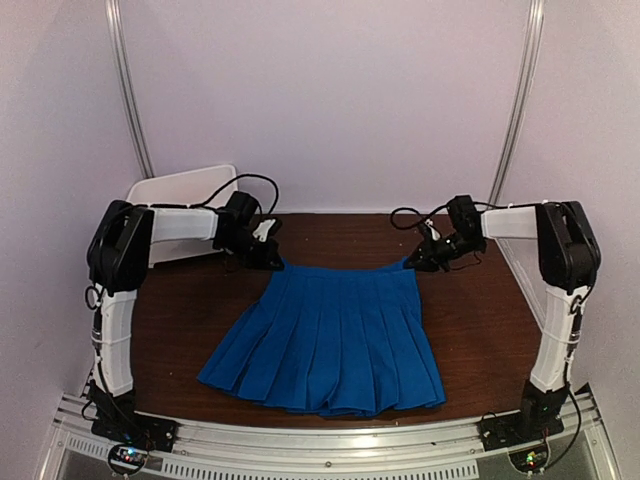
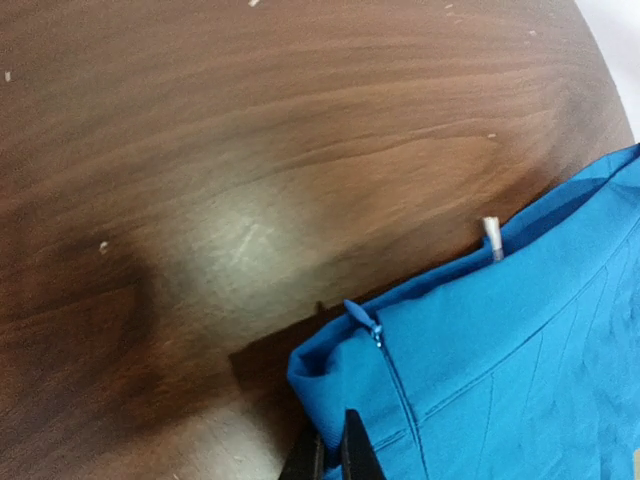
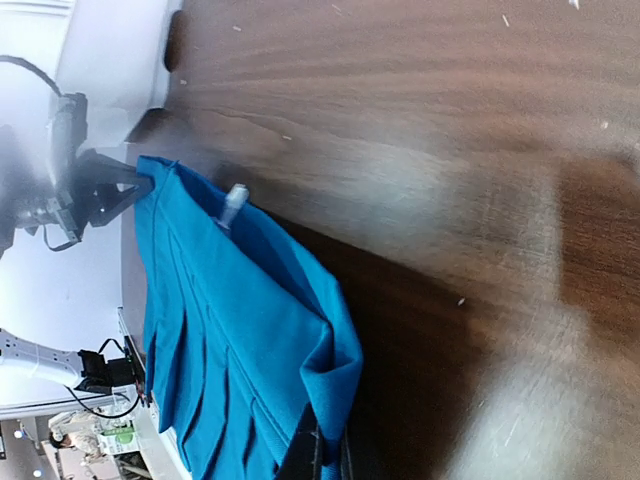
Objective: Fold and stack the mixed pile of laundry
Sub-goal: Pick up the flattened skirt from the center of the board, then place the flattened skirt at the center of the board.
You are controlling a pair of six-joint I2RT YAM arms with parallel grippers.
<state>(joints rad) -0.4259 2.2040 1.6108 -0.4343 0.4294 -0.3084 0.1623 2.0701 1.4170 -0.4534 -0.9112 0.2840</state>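
The royal-blue pleated cloth skirt (image 1: 325, 340) lies spread and unfolded at the centre of the brown wooden table (image 1: 480, 320). The left gripper (image 1: 268, 255) and right gripper (image 1: 418, 262) each pinch a waistband corner toward the table's far edge. No fold or stack has been started. The orange-red garment is not in view, and the wrist views cut off most of the fingertips.

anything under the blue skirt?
Around the blue pleated skirt only the wooden table shows, including in the shadow below its slightly raised waistband edge. Whatever is beneath the spread pleats is covered, so I cannot tell.
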